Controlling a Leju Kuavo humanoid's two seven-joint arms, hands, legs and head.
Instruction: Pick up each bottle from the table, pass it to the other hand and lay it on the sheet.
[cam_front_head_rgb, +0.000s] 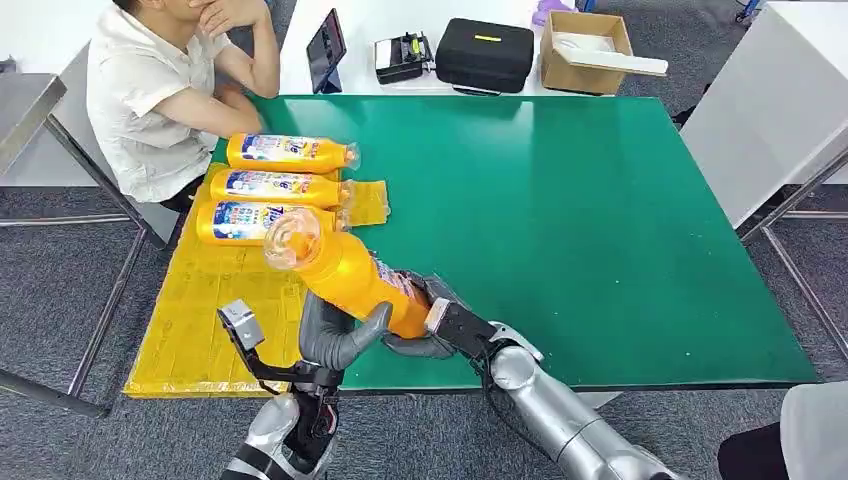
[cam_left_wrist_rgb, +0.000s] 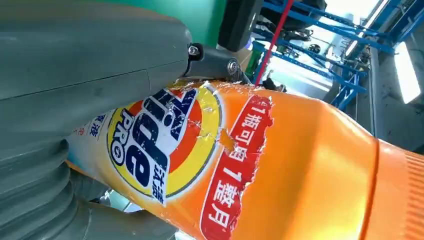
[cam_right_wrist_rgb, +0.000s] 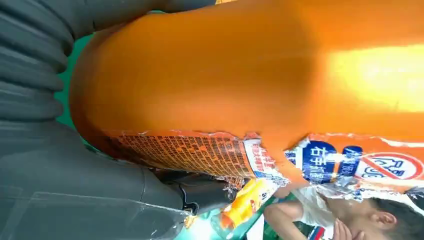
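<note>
Above the near edge of the green table (cam_front_head_rgb: 600, 230), an orange detergent bottle (cam_front_head_rgb: 345, 270) was held tilted, its clear cap toward the yellow sheet (cam_front_head_rgb: 200, 320). Both hands were on its base end: the left hand (cam_front_head_rgb: 340, 335) curled around it from below, and the right hand (cam_front_head_rgb: 440, 320) gripped it from the other side, though which one bore the weight was hard to judge. Three more bottles (cam_front_head_rgb: 275, 185) lay side by side on the sheet's far end, beside a seated person (cam_front_head_rgb: 150, 90).
</note>
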